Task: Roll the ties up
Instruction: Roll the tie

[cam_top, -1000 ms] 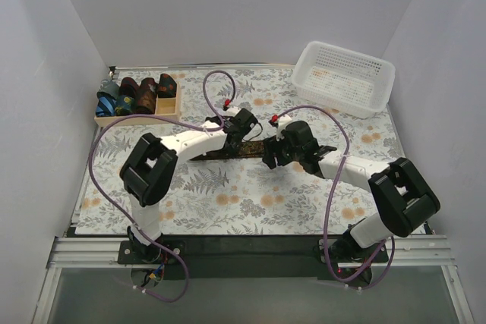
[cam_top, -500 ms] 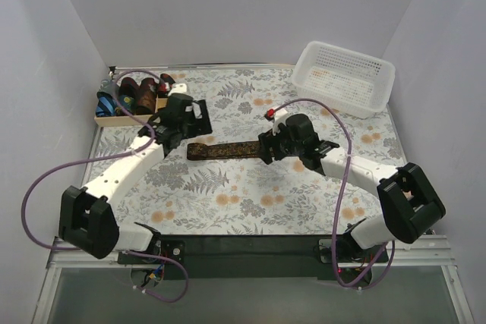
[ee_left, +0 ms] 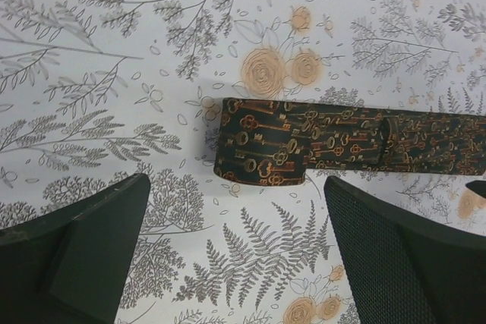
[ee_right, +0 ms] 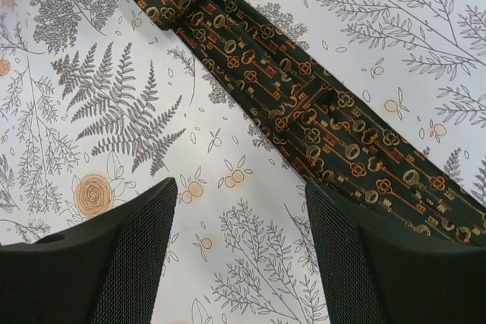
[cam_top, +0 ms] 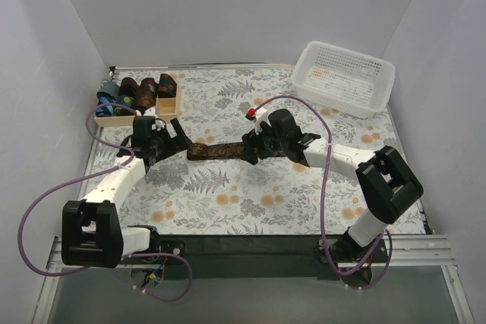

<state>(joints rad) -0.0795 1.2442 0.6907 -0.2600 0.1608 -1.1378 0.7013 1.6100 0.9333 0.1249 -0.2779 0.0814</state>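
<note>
A dark tie (cam_top: 216, 151) with a gold key pattern lies flat across the middle of the floral tablecloth. Its left end is folded over on itself (ee_left: 262, 149). In the right wrist view the tie (ee_right: 304, 104) runs diagonally from upper left to lower right. My left gripper (cam_top: 168, 144) is open and empty, just short of the folded end (ee_left: 239, 263). My right gripper (cam_top: 254, 149) is open and empty over the tie's right part (ee_right: 239, 263); its right finger (ee_right: 387, 263) overlaps the tie's edge.
A shallow wooden tray (cam_top: 168, 109) at the back left holds several rolled ties (cam_top: 137, 93). A white mesh basket (cam_top: 345, 77) stands at the back right. White walls close in the table on three sides.
My left arm swung off the middle of the tie, out towards the tray, then down to the tie's left end. My right gripper moved left along the tie.
</note>
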